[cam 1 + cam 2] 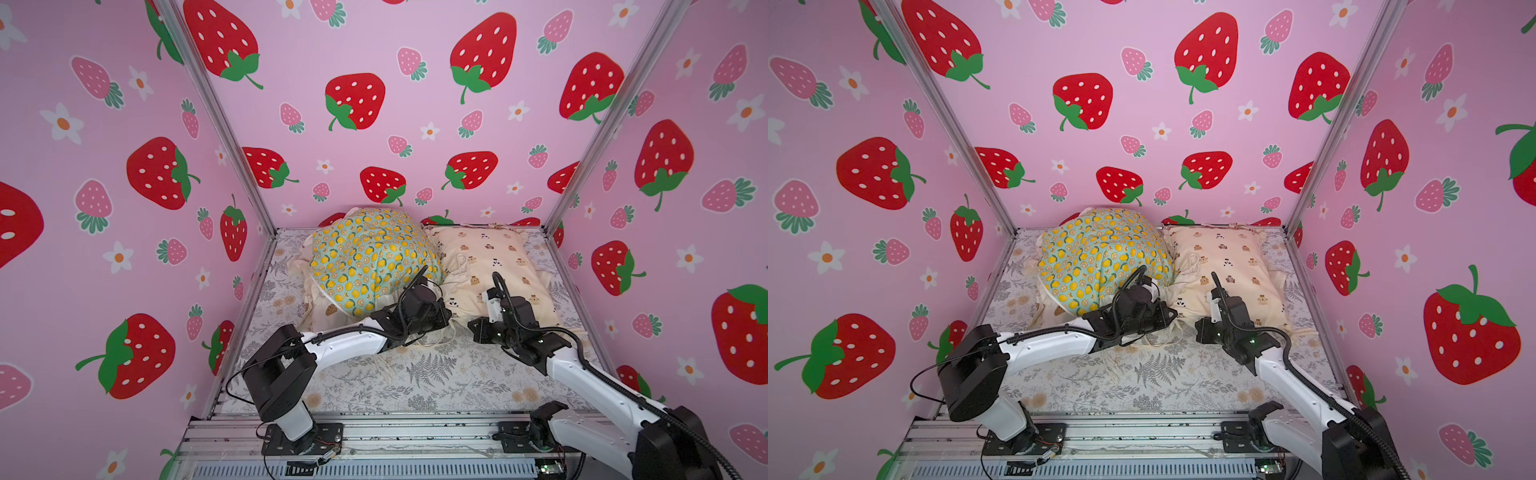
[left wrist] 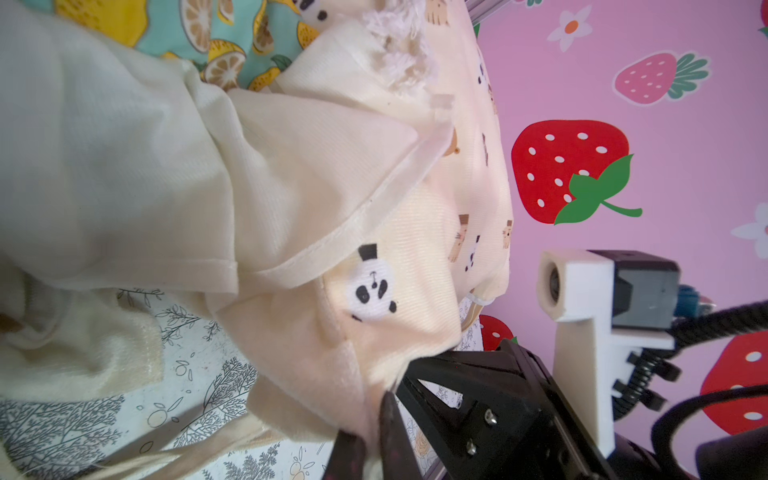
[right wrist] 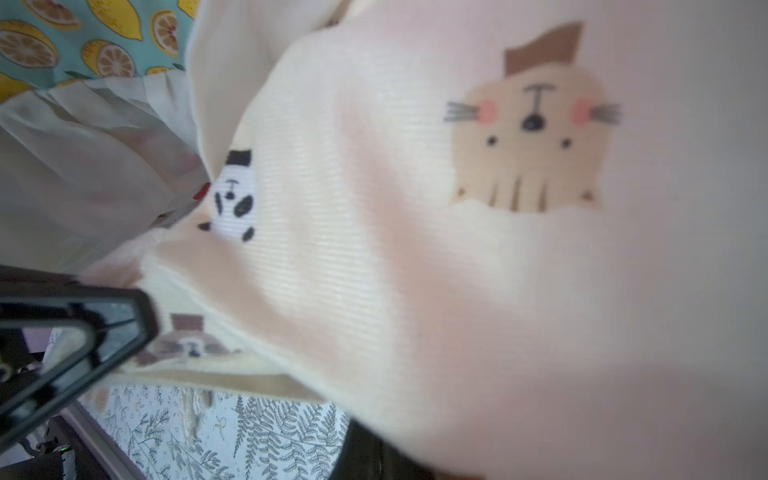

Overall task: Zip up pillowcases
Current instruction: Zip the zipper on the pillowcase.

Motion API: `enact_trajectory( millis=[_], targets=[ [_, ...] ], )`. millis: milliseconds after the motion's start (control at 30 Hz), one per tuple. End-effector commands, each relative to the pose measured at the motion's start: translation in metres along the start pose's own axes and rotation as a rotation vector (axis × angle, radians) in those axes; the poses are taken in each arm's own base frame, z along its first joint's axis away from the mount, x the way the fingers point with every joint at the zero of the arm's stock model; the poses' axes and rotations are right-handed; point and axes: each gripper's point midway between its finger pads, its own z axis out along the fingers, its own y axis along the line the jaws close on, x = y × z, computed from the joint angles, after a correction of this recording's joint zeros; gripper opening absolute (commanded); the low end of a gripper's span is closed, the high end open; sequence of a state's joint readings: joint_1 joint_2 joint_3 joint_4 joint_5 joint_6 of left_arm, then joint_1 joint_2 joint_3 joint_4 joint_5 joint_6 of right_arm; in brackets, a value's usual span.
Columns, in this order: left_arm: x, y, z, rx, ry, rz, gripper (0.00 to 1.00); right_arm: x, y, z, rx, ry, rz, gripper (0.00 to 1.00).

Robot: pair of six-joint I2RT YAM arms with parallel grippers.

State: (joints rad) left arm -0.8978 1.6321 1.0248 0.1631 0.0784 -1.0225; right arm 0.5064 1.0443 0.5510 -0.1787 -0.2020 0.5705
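A puffy cream pillowcase printed with tiny bears and pandas (image 1: 494, 266) is laid at the back right of the scene, with its far edge against the rear wall. Its near left corner is taken up by the left gripper (image 2: 370, 440), whose dark fingers (image 2: 390, 419) are pressed together on a fold of the cream fabric. The right gripper (image 1: 477, 329) is brought in just beside it at the same corner. Its jaws are drawn together, but whether any fabric or a zip pull is caught between them cannot be told, since the close view from that wrist is blurred.

Touching the left side of the cream pillowcase, a bulging mint pillowcase covered in yellow lemons (image 1: 370, 253) is heaped at the back centre. A cream-ruffled cover with a brown print (image 1: 328, 309) is partly seen underneath it.

All of these are supported by a grey fern-print sheet (image 1: 436, 370), which is spread over the whole floor. The scene is enclosed on three sides by pink strawberry walls (image 1: 374, 104).
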Motion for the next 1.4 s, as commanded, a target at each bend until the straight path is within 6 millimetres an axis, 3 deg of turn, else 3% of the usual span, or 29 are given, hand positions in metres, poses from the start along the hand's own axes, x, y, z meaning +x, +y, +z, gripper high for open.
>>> enact_trajectory(
  millis=[0,400,767,967,1367],
  targets=[
    [-0.023,-0.008,-0.015,0.02,-0.075,-0.01,0.0,0.013,-0.02,-0.009,0.117,0.069,0.069,0.0],
    [-0.049,0.02,-0.033,-0.031,-0.136,-0.042,0.0,0.029,-0.055,-0.039,0.252,0.145,0.226,0.0],
    [-0.06,0.041,-0.043,-0.072,-0.169,-0.063,0.0,0.035,-0.097,-0.071,0.381,0.137,0.37,0.0],
    [-0.063,0.046,-0.045,-0.08,-0.175,-0.073,0.0,0.021,-0.119,-0.096,0.451,0.047,0.438,0.0],
    [-0.064,0.044,-0.049,-0.071,-0.174,-0.066,0.0,0.0,-0.177,-0.123,0.543,-0.067,0.628,0.0]
  ],
)
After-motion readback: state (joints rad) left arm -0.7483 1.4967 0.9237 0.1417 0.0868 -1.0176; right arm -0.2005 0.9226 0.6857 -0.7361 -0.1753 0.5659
